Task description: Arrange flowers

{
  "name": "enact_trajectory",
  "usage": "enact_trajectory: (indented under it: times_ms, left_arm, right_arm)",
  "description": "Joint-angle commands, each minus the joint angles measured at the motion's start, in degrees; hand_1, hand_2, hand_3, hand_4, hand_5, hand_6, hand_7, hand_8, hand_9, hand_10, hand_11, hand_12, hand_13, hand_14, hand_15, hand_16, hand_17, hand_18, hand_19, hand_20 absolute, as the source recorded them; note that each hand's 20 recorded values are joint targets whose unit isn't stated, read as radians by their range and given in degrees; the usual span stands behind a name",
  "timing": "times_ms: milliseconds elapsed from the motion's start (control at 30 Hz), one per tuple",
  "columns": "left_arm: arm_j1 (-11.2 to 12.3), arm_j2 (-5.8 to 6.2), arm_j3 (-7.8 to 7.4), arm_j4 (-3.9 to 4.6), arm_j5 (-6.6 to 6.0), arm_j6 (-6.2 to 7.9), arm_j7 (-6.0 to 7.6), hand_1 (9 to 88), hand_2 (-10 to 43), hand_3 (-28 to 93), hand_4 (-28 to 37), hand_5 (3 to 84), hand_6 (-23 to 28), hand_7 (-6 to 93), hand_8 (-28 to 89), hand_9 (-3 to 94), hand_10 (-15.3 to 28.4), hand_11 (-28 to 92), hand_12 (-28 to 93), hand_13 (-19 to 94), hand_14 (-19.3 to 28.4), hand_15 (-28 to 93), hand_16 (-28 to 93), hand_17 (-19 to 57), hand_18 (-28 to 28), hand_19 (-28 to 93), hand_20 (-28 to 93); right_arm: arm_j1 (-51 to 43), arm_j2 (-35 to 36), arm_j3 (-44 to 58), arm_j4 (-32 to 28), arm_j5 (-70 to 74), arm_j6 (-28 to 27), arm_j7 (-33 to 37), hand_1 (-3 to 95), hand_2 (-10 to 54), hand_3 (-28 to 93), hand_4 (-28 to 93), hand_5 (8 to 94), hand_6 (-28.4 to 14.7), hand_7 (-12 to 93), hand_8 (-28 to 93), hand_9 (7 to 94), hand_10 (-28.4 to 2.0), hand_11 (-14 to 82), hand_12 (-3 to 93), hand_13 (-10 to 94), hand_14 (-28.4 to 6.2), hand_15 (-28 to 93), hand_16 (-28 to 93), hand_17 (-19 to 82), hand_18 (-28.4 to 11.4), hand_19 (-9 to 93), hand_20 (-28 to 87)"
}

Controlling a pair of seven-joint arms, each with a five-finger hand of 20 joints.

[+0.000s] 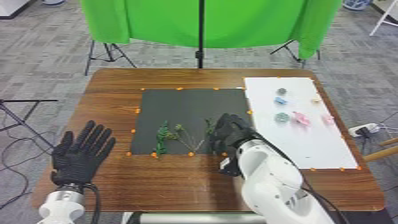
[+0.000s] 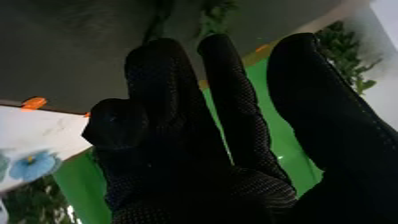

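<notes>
Brown table (image 1: pixel 169 177) | dark mat (image 1: pixel 191 106) | green sprigs (image 1: pixel 162 137) | right hand (image 1: pixel 233 134) near sprigs

Table (image 1: pixel 160 185): brown, wood-grained
Mat (image 1: pixel 178 105): dark grey
Sheet (image 1: pixel 311 150): white
Markers (image 1: pixel 191 154): orange
Sprigs (image 1: pixel 162 137): green
Flower heads (image 1: pixel 302 118): pink, blue, grey-green
Cloth (image 1: pixel 160 25): bright green
Carpet (image 1: pixel 44 55): mottled grey
Left hand (image 1: pixel 78 162): black
Right hand (image 1: pixel 233 136): black

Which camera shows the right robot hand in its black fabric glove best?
The right wrist view: the right robot hand is so close there that its fabric's weave shows. The head view shows it smaller, at the dark grey mat.
</notes>
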Motion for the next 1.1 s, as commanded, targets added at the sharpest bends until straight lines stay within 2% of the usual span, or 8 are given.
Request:
enact_trajectory:
  times_ms: [33, 267, 367, 500, 600, 867, 933, 1100]
  left_arm:
    - [1.08, -0.61, 0.34, -0.26, -0.22, 1.73, -0.4, 28.3, 10.2, 78, -28.3, 44.4, 10.1, 9.3, -8, 38.0, 15.7, 18, 10, 26, 16.4, 30, -6, -8.3, 13.3, 33, 11]
    - [0.79, -0.66, 0.38, -0.08, -0.08, 1.1, -0.64, 28.3, 10.6, 78, -28.3, 44.6, 10.1, 9.5, -8, 38.0, 15.7, 18, 10, 26, 16.3, 30, -6, -8.5, 13.2, 33, 11]
    - [1.0, -0.75, 0.27, -0.26, -0.49, 1.68, -0.43, 28.3, 10.7, 78, -28.3, 44.5, 10.1, 9.6, -8, 38.0, 15.7, 18, 10, 26, 16.3, 30, -6, -8.5, 13.2, 33, 11]
    - [1.33, -0.51, 0.3, -0.6, -1.83, 2.78, 0.97, 28.2, 10.8, 78, -28.3, 44.9, 10.1, 9.9, -8, 38.3, 15.5, 19, 10, 27, 16.4, 31, -6, -8.5, 13.3, 33, 11]
    - [1.33, -0.46, 0.35, -0.68, -4.06, 3.04, 1.77, 28.3, 10.9, 78, -28.3, 45.3, 10.3, 10.2, -8, 38.8, 15.6, 19, 10, 27, 16.3, 31, -6, -8.5, 13.3, 33, 11]
    - [1.02, -0.44, 0.39, -0.55, -3.68, 2.92, 1.39, 28.2, 11.1, 79, -28.3, 45.7, 10.3, 10.7, -9, 39.0, 15.8, 19, 10, 27, 16.4, 33, -7, -8.4, 13.3, 33, 11]
    - [0.96, -0.4, 0.38, -0.53, -3.65, 2.92, 1.19, 28.3, 11.1, 79, -28.3, 45.6, 10.3, 10.7, -9, 39.0, 15.8, 20, 10, 27, 16.4, 33, -7, -8.5, 13.3, 33, 11]
    - [1.08, -0.37, 0.3, -0.61, -3.61, 3.18, 1.19, 28.2, 11.3, 79, -28.3, 45.6, 10.3, 10.8, -9, 39.0, 15.8, 20, 10, 27, 16.4, 33, -7, -8.4, 13.3, 34, 11]
  right_arm:
    - [0.17, -0.27, -0.17, 1.97, -2.02, -3.16, 0.68, 36.6, -2.4, 80, -23, 66.1, -5.5, 13, -12, 58.6, -23.9, 20.1, 16.8, 52, -21.1, 74, 22, 35, -27.1, 93, 57]
    - [-0.2, -0.34, -0.15, 2.79, -3.04, -5.73, -0.23, 36.7, -1.7, 80, -22, 68.8, -4.8, 11, -12, 56.9, -24.0, 18.1, 15.8, 50, -21.9, 73, 21, 33, -27.3, 93, 55]
    - [-0.46, -0.16, 0.02, 3.12, -3.97, -4.59, 0.08, 37.2, -0.9, 79, -22, 70.5, -6.5, 9, -12, 56.4, -20.9, 12.5, 13.0, 50, -21.5, 71, 20, 34, -27.0, 93, 55]
    - [-0.76, 0.02, 1.06, 3.07, -3.87, -3.77, 0.7, 37.3, 0.0, 80, -23, 70.9, -8.7, 8, -12, 56.1, -20.1, 10.4, 11.8, 50, -21.1, 70, 19, 34, -27.0, 93, 55]
    - [-0.86, 0.01, 1.93, 3.23, -3.36, -3.4, 1.6, 37.1, 0.1, 80, -22, 70.9, -9.3, 8, -11, 55.9, -20.0, 10.3, 11.7, 50, -21.1, 70, 19, 34, -27.0, 93, 55]
    - [-1.22, -0.25, 2.04, 1.8, -1.68, -4.83, 1.86, 35.6, 0.4, 80, -23, 67.7, -7.9, 10, -11, 57.0, -22.1, 12.4, 13.4, 50, -21.5, 71, 19, 35, -27.1, 93, 55]
    - [-1.05, -0.55, 1.84, 2.06, -1.5, -4.61, 2.04, 35.3, 0.5, 79, -22, 65.2, -6.8, 10, -11, 61.1, -22.9, 17.2, 15.5, 52, -21.7, 74, 21, 35, -27.1, 93, 56]
    - [-0.87, -0.8, 1.63, 2.29, -1.32, -4.66, 2.38, 35.3, 0.6, 79, -22, 65.0, -7.1, 10, -11, 62.9, -22.7, 19.8, 16.6, 53, -21.7, 75, 22, 35, -27.0, 93, 56]
